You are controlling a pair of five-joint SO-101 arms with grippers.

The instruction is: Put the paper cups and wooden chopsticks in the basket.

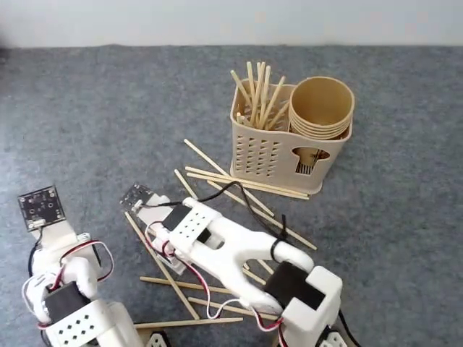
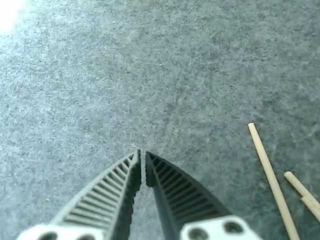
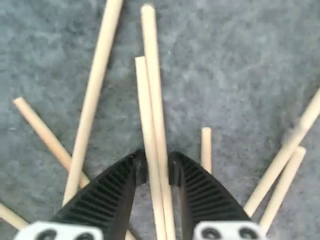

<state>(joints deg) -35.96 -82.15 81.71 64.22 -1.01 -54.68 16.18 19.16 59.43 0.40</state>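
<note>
A beige slotted basket (image 1: 275, 153) stands at the back of the grey carpet. Stacked paper cups (image 1: 322, 108) fill one compartment, and several wooden chopsticks (image 1: 257, 92) stand upright in the other. More chopsticks (image 1: 246, 184) lie loose on the carpet in front of the basket. My right gripper (image 3: 156, 169) is closing on a pair of chopsticks (image 3: 150, 100) that lie side by side among other loose ones. Its arm (image 1: 224, 249) stretches from the near right edge toward the middle. My left gripper (image 2: 142, 156) is shut on nothing, low over bare carpet, with three chopsticks (image 2: 272, 180) off to one side.
The left arm (image 1: 61, 289) sits at the near left corner. Loose chopsticks (image 1: 163, 267) cross under and beside the right arm. Open carpet (image 1: 108, 116) spreads at the back left, and a pale wall (image 1: 217, 22) borders the far edge.
</note>
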